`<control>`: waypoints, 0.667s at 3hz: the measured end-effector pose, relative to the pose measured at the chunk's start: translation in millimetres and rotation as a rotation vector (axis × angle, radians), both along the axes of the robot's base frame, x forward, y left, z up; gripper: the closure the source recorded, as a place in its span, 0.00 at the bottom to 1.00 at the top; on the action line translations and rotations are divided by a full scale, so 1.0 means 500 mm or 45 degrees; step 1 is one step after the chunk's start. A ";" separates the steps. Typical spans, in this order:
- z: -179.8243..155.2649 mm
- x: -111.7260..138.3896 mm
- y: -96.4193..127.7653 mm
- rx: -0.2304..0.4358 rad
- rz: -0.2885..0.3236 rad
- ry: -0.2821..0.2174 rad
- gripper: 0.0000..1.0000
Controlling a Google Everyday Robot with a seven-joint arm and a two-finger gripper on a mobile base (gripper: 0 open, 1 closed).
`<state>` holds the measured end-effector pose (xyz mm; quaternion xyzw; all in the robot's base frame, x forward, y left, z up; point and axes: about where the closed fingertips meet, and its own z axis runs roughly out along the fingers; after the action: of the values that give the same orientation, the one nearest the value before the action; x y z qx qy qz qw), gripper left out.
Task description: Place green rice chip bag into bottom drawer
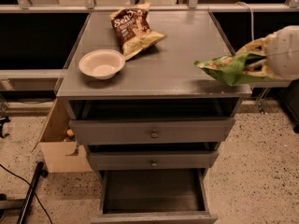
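The green rice chip bag (227, 68) hangs in the air over the cabinet top's front right corner, held by my gripper (258, 64) at the right edge of the camera view. The gripper is shut on the bag's right end, and its tan fingers show in front of the white arm housing. The bottom drawer (152, 192) of the grey cabinet stands pulled open below, showing a plain dark inside with nothing in it. The bag is above and to the right of the drawer.
A brown-and-yellow chip bag (133, 29) and a white bowl (101, 63) lie on the cabinet top (182, 41). Two shallow knobbed drawers (152, 133) are slightly open. A cardboard box (58, 143) stands on the floor left of the cabinet, beside a black cable.
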<state>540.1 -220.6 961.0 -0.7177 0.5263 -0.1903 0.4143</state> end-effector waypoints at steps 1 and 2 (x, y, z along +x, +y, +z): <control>-0.001 -0.106 -0.022 -0.035 0.064 0.122 1.00; -0.003 -0.110 -0.019 -0.038 0.070 0.131 1.00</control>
<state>485.3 -230.1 959.6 -0.7470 0.5240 -0.1494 0.3809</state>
